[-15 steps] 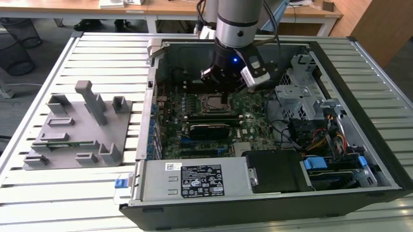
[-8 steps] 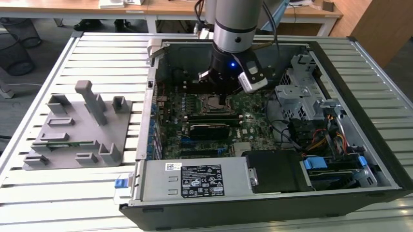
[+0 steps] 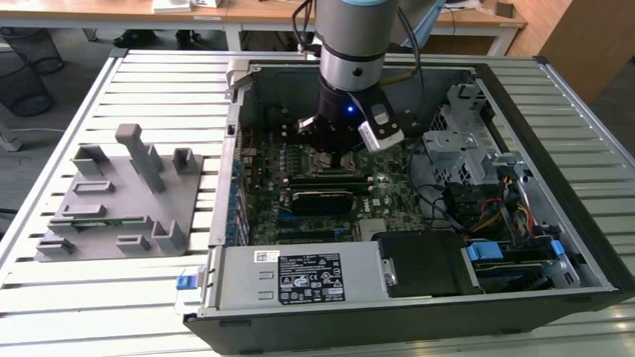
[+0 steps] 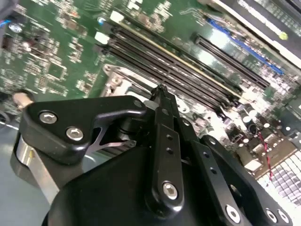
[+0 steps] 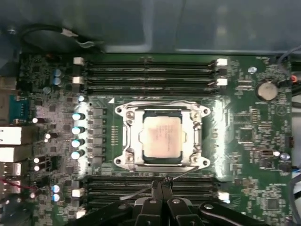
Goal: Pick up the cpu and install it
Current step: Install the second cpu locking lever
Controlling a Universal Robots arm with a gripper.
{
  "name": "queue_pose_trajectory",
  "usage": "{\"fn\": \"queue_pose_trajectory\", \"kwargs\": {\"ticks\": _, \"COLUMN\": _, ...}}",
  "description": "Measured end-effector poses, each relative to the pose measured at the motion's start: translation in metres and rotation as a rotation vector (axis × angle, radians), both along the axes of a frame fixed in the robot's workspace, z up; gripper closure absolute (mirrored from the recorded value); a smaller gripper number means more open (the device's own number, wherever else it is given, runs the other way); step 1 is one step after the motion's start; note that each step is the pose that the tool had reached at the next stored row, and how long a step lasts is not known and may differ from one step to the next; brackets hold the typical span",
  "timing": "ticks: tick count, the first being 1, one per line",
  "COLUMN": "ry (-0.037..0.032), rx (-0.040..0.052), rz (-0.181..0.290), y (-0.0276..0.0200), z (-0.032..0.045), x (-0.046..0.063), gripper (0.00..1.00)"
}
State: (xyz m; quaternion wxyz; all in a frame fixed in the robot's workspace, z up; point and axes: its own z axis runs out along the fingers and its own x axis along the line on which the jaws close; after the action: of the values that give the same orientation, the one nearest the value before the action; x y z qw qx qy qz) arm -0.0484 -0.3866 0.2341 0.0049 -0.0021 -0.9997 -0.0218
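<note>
Slatted white table (image 3: 149,82) carries an open computer case (image 3: 555,149) at frame centre; inside, the cpu (image 5: 162,136) sits in its socket (image 5: 127,141) on the green motherboard (image 5: 244,103); the gripper (image 5: 162,184) hovers just beside it, jaws pressed together, empty.

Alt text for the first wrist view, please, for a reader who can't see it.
The cpu, a pale square chip, sits inside the metal-framed socket at the middle of a green motherboard. The gripper hangs just beside the socket frame with its black fingertips together, holding nothing. Rows of black memory slots run along two opposite sides of the socket.
</note>
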Motion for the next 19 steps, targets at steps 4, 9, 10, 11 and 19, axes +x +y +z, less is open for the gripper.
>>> {"fn": "queue_pose_trajectory", "kwargs": {"ticks": 4, "ry": -0.0001, "rx": 0.0068, "rz": 0.001, "y": -0.0013, "z": -0.0039, "x": -0.010, "gripper": 0.89}}
{"fn": "queue_pose_trajectory", "kwargs": {"ticks": 9, "ry": 0.0001, "rx": 0.0153, "rz": 0.002, "y": -0.0044, "z": -0.0106, "x": -0.013, "gripper": 0.89}}
{"fn": "queue_pose_trajectory", "kwargs": {"ticks": 10, "ry": -0.0001, "rx": 0.0168, "rz": 0.002, "y": -0.0056, "z": -0.0116, "x": -0.013, "gripper": 0.89}}
{"fn": "queue_pose_trajectory", "kwargs": {"ticks": 11, "ry": -0.0001, "rx": 0.0186, "rz": 0.002, "y": -0.0069, "z": -0.0124, "x": -0.013, "gripper": 0.89}}
{"fn": "queue_pose_trajectory", "kwargs": {"ticks": 19, "ry": -0.0001, "rx": 0.0517, "rz": 0.002, "y": -0.0098, "z": -0.0151, "x": -0.017, "gripper": 0.89}}
